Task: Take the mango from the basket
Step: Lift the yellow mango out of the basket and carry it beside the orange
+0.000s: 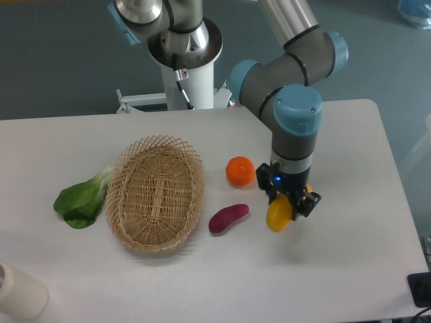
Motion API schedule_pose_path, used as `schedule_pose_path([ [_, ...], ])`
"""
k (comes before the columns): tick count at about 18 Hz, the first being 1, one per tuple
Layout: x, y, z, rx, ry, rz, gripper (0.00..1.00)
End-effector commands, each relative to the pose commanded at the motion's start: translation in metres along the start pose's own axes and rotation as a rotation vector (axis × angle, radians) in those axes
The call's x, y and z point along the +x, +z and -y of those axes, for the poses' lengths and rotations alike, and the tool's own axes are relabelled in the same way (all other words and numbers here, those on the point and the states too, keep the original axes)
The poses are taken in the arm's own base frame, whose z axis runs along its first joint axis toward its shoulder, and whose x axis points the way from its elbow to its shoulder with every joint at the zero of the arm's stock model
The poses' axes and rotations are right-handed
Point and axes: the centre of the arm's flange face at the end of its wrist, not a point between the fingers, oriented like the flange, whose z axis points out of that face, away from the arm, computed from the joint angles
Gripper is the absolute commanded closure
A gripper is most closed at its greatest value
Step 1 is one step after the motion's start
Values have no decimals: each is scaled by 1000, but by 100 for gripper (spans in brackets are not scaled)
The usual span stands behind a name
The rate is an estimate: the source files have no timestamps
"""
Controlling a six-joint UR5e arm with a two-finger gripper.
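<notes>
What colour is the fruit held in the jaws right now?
Yellow. The mango shows best in the fixed camera view.

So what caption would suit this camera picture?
The tool holds the mango above the table, right of the empty basket.

A white table [350,269] with a rounded far-right corner fills most of the view — its top is smooth and evenly lit, with soft shadows and no glare. Behind it the floor [60,60] is a dull grey-blue, like carpet. A white bracket [138,102] shows just past the table's far edge. In the upper right corner lies part of a blue object [414,12], too cropped to identify. A pale translucent shape [421,158] stands off the table's right side, and a dark object [421,289] sits at the lower right edge — both cut off by the frame.
</notes>
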Motion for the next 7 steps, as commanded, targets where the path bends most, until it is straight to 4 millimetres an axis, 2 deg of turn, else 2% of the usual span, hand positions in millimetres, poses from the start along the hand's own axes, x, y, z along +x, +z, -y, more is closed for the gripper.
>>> schedule_pose_path([
  [3, -7, -1, -1, -28, 2, 13, 49],
  [7, -3, 4, -1, -35, 1, 5, 49],
])
